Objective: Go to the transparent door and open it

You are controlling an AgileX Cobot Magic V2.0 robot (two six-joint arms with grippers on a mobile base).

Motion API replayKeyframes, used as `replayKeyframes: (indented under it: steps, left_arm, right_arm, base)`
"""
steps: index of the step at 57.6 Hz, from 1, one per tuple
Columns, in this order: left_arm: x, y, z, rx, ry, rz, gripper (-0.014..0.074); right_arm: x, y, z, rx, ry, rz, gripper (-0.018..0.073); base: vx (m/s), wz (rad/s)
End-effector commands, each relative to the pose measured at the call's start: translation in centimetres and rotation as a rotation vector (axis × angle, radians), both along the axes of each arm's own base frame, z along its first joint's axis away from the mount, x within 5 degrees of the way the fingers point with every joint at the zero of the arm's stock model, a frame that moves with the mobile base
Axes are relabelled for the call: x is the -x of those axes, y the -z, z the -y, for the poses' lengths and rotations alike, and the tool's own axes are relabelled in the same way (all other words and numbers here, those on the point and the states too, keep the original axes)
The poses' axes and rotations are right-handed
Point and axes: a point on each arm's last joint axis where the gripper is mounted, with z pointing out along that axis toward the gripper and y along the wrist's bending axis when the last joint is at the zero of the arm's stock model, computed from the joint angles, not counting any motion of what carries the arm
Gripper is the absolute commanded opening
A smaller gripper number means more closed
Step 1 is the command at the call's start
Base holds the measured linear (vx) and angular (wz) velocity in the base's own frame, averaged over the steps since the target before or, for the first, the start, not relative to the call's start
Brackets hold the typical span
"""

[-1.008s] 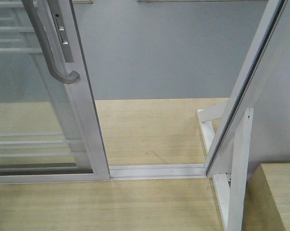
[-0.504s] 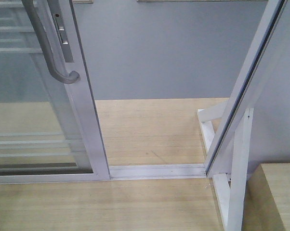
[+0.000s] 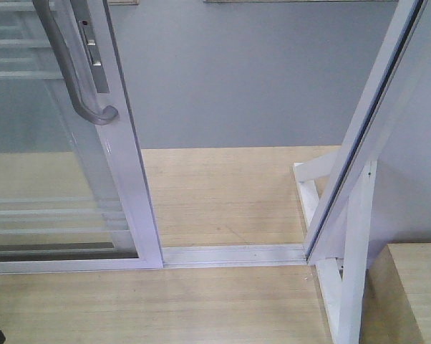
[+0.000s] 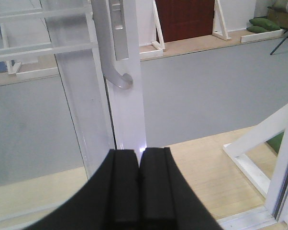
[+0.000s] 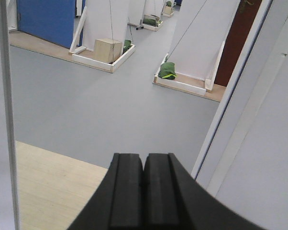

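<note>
The transparent door (image 3: 51, 165) stands at the left of the front view, slid aside, with thin white bars across its glass and a curved grey bar handle (image 3: 76, 79). A gap lies between its white frame edge (image 3: 133, 186) and the right jamb. In the left wrist view my left gripper (image 4: 139, 155) is shut and empty, just in front of the door's white frame (image 4: 127, 115), below the handle's lower end (image 4: 119, 79). My right gripper (image 5: 144, 160) is shut and empty, pointing through the gap. Neither gripper's jaws show in the front view.
A white floor track (image 3: 233, 254) crosses the gap on the wooden floor. The right jamb (image 3: 366, 129) leans on a white brace (image 3: 355, 265). A wooden block (image 3: 416, 294) sits at lower right. Grey floor lies beyond, with white panels and green bags (image 5: 167, 71).
A small dark part of the robot has come into the front view's lower left corner. The door stands in about the same place.
</note>
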Motion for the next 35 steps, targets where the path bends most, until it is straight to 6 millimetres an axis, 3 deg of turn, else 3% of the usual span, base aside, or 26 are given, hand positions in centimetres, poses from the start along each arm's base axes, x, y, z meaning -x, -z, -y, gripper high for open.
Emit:
replayKeyframes:
  steps: [1, 35]
  left_arm:
    - [-0.1, -0.04, 0.02, 0.022, -0.001, 0.077, 0.0]
    - [-0.1, -0.04, 0.02, 0.022, -0.001, 0.077, 0.0]
  right_arm:
    - [-0.02, -1.58, -0.18, -0.007, -0.021, 0.099, -0.0008]
    - [-0.02, -1.58, -0.18, -0.007, -0.021, 0.099, -0.0008]
  base:
    - [0.0, 0.0]
    - [0.0, 0.0]
